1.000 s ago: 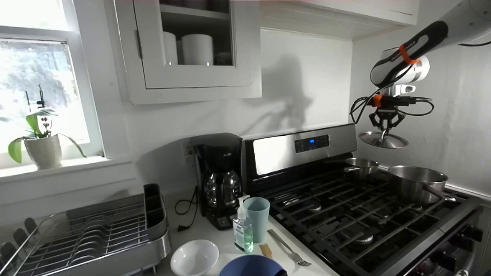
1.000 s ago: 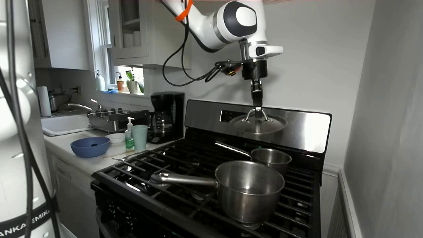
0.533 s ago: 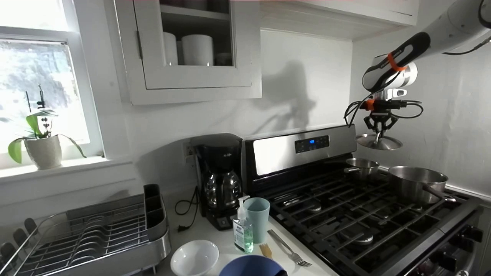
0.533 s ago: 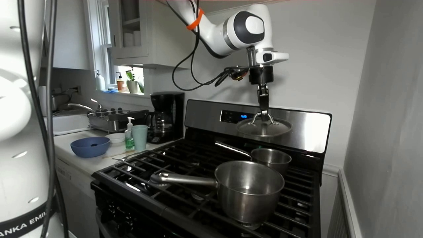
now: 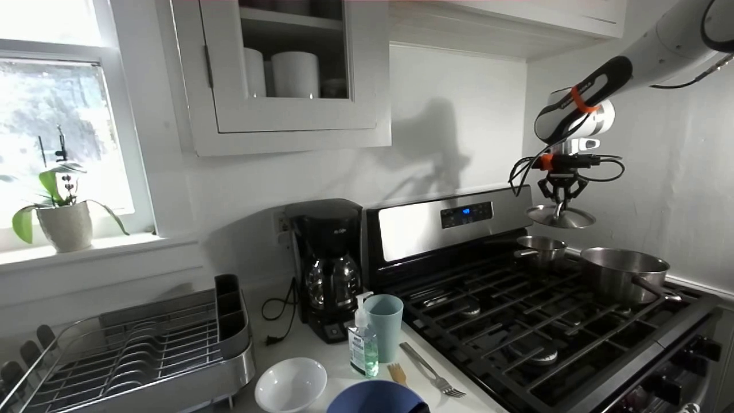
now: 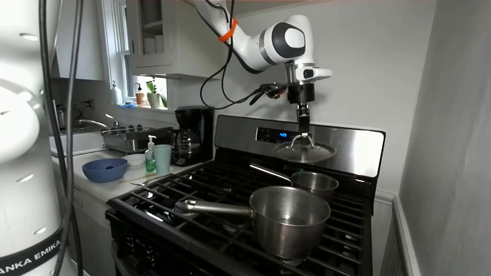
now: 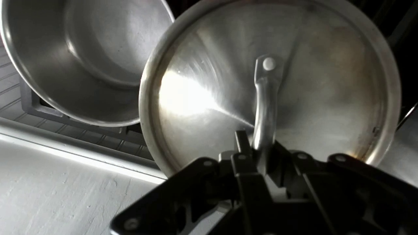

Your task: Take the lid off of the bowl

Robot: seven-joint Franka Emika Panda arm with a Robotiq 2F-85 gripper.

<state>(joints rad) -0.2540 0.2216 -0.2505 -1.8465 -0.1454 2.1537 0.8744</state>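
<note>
The lid is round silver metal with an arched handle. My gripper is shut on that handle and holds the lid in the air, roughly level. In an exterior view my gripper and the lid hang above and behind the bowl, a wide steel pot with a long handle. The bowl is uncovered on the stove. In the wrist view the fingertips straddle the handle. The lid fills the middle there and hides part of the open bowl.
A small steel pot stands behind the bowl, roughly below the lid. The stove's back panel rises behind it. A side wall is near the stove. A blue bowl, cup and coffee maker stand on the counter.
My gripper and the lid have moved lower. In an exterior view they have also shifted left, away from above the bowl toward the small pot. Both pots have not moved.
</note>
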